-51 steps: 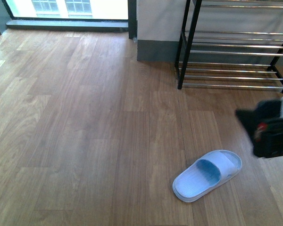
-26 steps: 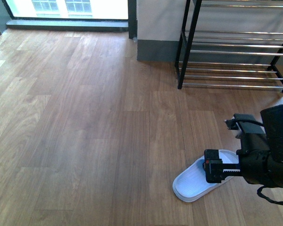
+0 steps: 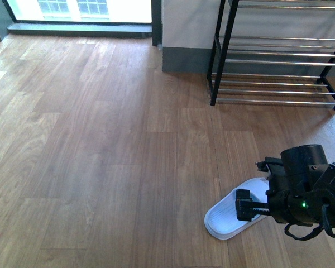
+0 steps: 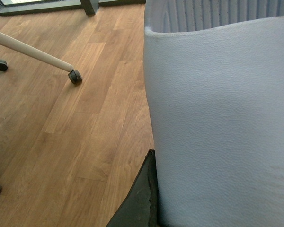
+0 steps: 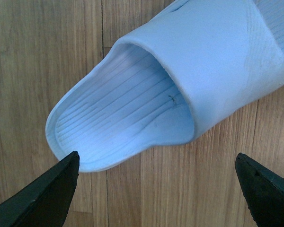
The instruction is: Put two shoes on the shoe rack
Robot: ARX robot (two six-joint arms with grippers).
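I am looking at a pale blue slide slipper (image 3: 222, 219) lying flat on the wooden floor (image 3: 100, 156), low and right of centre in the front view, its strap end hidden under my right arm (image 3: 304, 190). The shoe rack (image 3: 220, 61) stands in the upper right of the frame, well apart from the slipper, with a black frame and chrome bars. A grey wall base (image 3: 184, 58) sits just left of it, and a bright window (image 3: 72, 8) runs along the upper left. A small green light (image 3: 302, 204) glows on the arm. The right gripper (image 3: 243, 205) hangs low over the slipper. In its wrist view the two dark fingers (image 5: 49, 196) stand wide apart, one on each side of the ribbed heel end of the footbed (image 5: 128, 123), gripping nothing. One tip is just beside the heel rim, but I cannot tell whether it touches. In the left wrist view a pale textured surface (image 4: 217, 123) fills most of the picture, with a white leg on a caster (image 4: 75, 75) beyond it. Only a dark wedge (image 4: 142, 198) shows there, but the left claw is shut.
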